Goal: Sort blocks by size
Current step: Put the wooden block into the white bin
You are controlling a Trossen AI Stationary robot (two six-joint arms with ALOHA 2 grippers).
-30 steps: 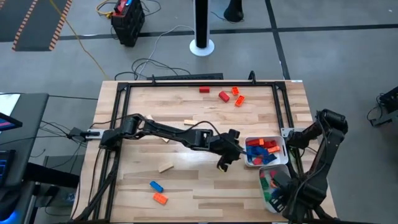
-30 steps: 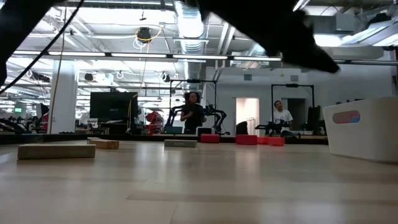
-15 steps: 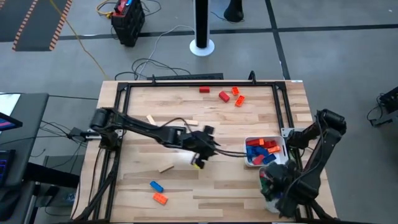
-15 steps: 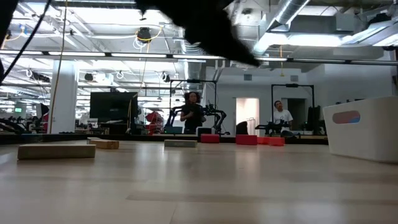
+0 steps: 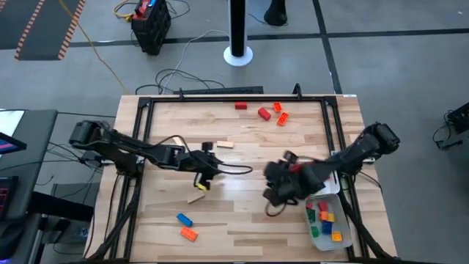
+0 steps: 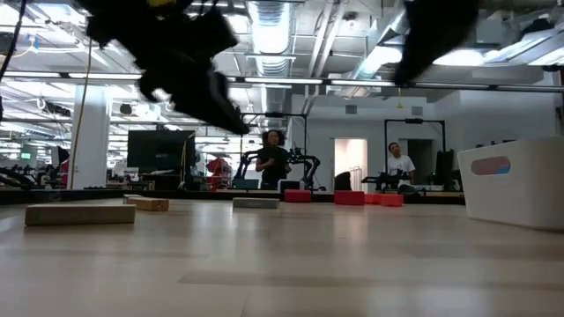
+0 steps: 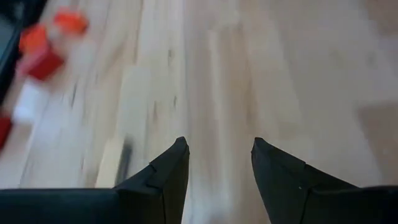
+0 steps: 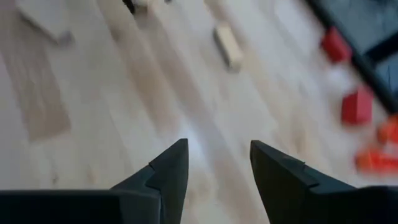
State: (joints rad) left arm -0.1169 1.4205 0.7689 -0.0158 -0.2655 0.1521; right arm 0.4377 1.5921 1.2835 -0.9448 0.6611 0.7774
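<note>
Loose blocks lie on the wooden table: red and orange ones [image 5: 264,113] at the far side, a tan one [image 5: 224,144] near the middle, another tan one [image 5: 196,196], and a blue [image 5: 184,219] and an orange one [image 5: 189,234] at the near left. My left gripper [image 7: 217,155] hangs open and empty above the bare table left of centre [image 5: 205,170]. My right gripper [image 8: 214,158] is open and empty too, above the table right of centre [image 5: 275,192]. The near white tray [image 5: 344,227] holds several mixed blocks.
My right arm [image 5: 330,165] lies across the far white tray and hides most of it. That tray's wall [image 6: 520,180] stands at the right in the low view. A black frame [image 5: 139,147] borders the table. Bare wood lies between the two grippers.
My left gripper has drawn back from the far tray toward the table's left edge, staying above the table. My right gripper has swung from over the near tray toward the table's middle, rolling as it went; its arm now covers the far tray.
</note>
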